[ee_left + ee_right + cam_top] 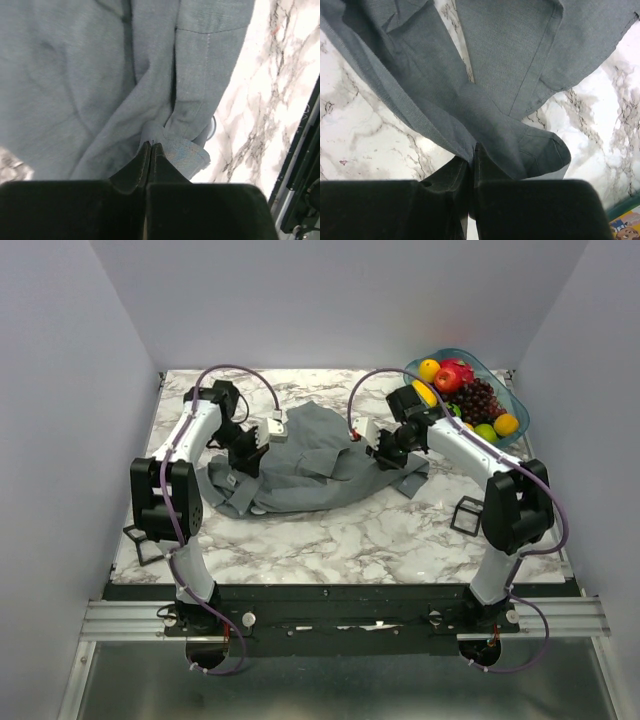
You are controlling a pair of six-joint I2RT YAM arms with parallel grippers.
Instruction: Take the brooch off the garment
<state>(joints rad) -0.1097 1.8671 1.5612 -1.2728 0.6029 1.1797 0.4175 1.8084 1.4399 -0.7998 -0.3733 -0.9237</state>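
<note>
Grey shirt [320, 468], crumpled at centre frame on marble surface [400, 532]: left hand [249, 453] clenched on a fold at its left edge, right hand [384, 450] clenched on cloth at its right edge; brooch not discernible.

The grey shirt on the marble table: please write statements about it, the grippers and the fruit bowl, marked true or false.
1. The large grey cloth shirt lies crumpled on the white marble table. True.
2. The left gripper stands open above the shirt. False: it is shut on a fold of cloth.
3. The right gripper is shut on a fold of the shirt. True.
4. The blue-green bowl of fruit stands at the near left corner. False: at the far right corner.
5. The blue brooch shows plainly in the top view. False: no view shows it.
</note>
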